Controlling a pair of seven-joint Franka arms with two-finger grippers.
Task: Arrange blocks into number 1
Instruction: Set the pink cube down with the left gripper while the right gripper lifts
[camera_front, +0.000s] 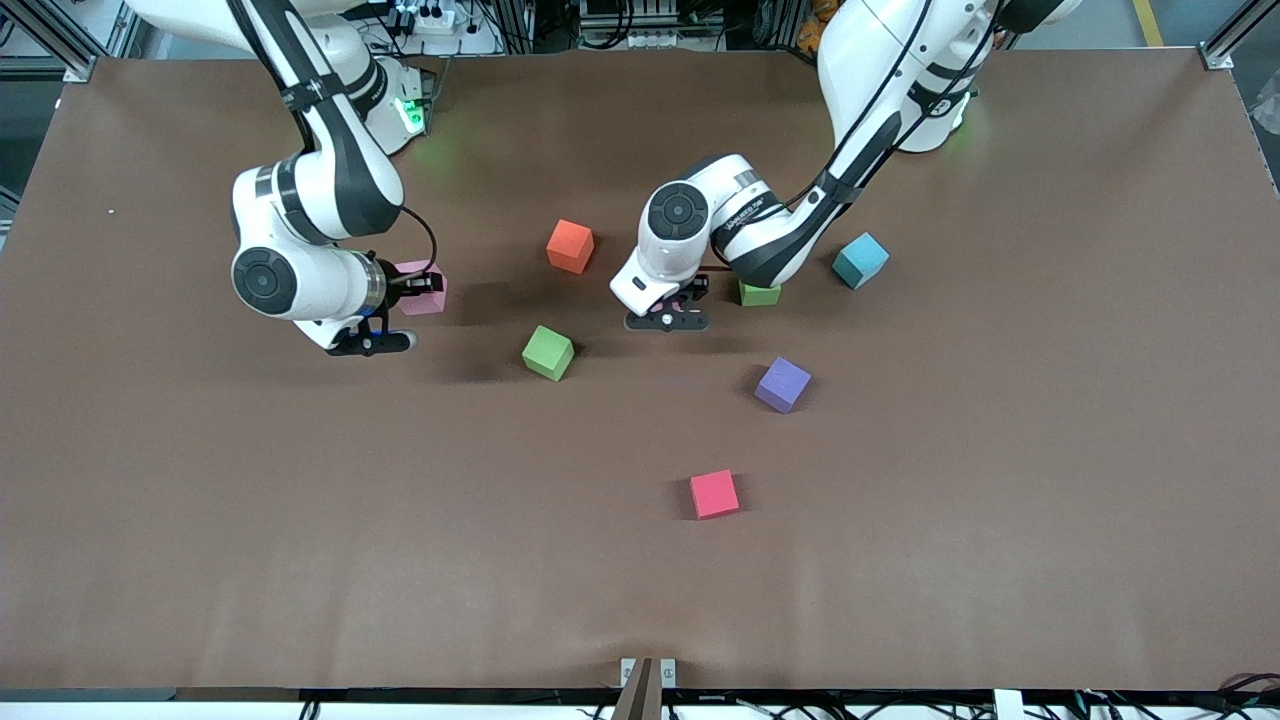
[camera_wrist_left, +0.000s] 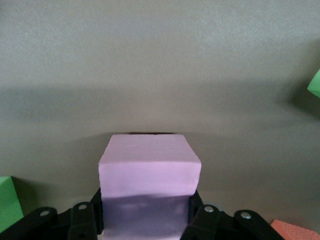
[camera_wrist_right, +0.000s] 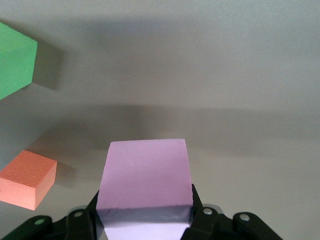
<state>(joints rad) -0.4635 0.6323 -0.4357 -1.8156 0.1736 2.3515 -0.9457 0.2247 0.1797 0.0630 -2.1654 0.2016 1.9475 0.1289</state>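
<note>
My right gripper (camera_front: 418, 285) is shut on a light pink block (camera_front: 427, 291) well above the table toward the right arm's end; the right wrist view shows that block (camera_wrist_right: 146, 175) filling the gap between the fingers (camera_wrist_right: 145, 214). At the table's middle, my left gripper (camera_front: 688, 296) is shut on the second pink block (camera_wrist_left: 149, 167), which the hand mostly hides in the front view. One green block (camera_front: 548, 352) lies between the two grippers, nearer the front camera. The other green block (camera_front: 759, 294) sits beside the left hand. The purple block (camera_front: 782, 384) lies nearer the camera than that.
An orange cube (camera_front: 570, 246) lies farther from the camera than the first green block. A red cube (camera_front: 714, 494) sits nearest the camera. A light blue cube (camera_front: 860, 260) stands beside the left forearm, toward the left arm's end.
</note>
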